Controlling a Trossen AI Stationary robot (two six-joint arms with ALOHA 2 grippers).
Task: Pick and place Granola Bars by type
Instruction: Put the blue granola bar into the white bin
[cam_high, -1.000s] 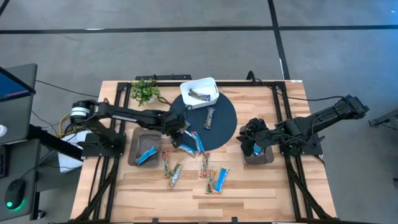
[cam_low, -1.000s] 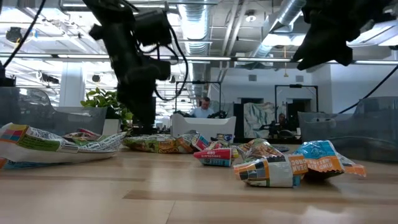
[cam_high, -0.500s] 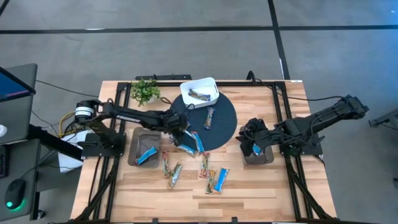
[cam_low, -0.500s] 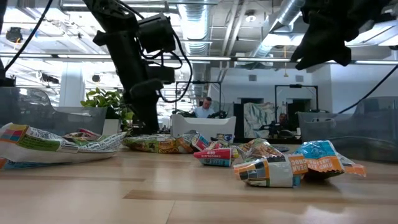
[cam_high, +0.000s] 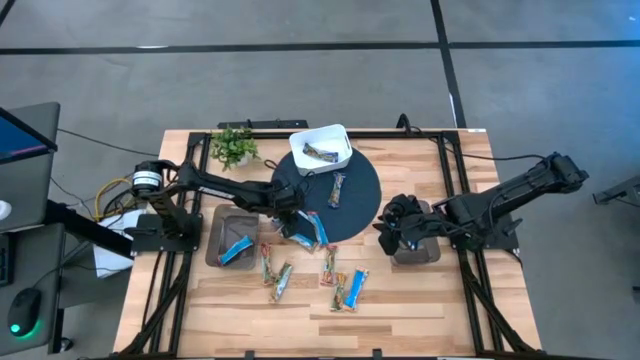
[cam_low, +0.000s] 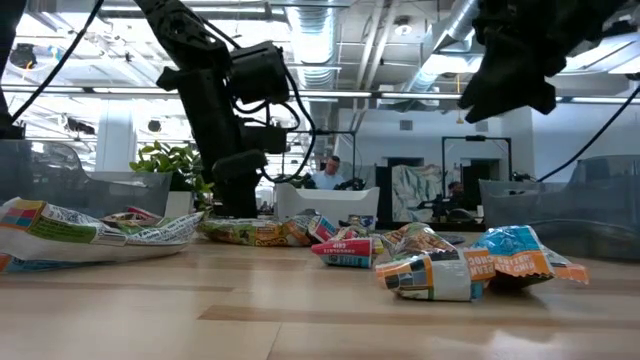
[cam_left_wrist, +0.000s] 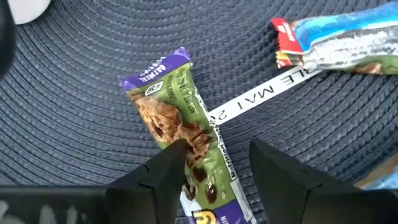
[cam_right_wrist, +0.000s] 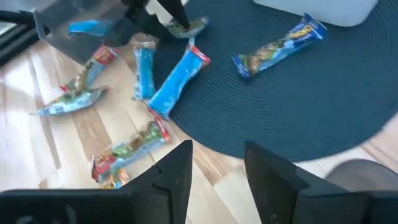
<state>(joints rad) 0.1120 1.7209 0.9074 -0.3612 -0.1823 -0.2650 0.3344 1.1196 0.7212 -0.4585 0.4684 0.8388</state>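
Left wrist view: left gripper (cam_left_wrist: 214, 163), jaws parted, straddles a green bar (cam_left_wrist: 180, 130) lying on the mat (cam_left_wrist: 74, 87), purple end pointing away from the fingers.

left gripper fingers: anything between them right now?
Yes, in the left wrist view the green, purple-ended granola bar runs into the gap of the open left gripper, lying on the dark woven mat.

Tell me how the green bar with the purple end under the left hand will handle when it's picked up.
The green bar lies flat in a crinkly film wrapper, so it is probably light and slightly slippery. The left hand straddles it, fingers open; the bar inside likely keeps it fairly stiff.
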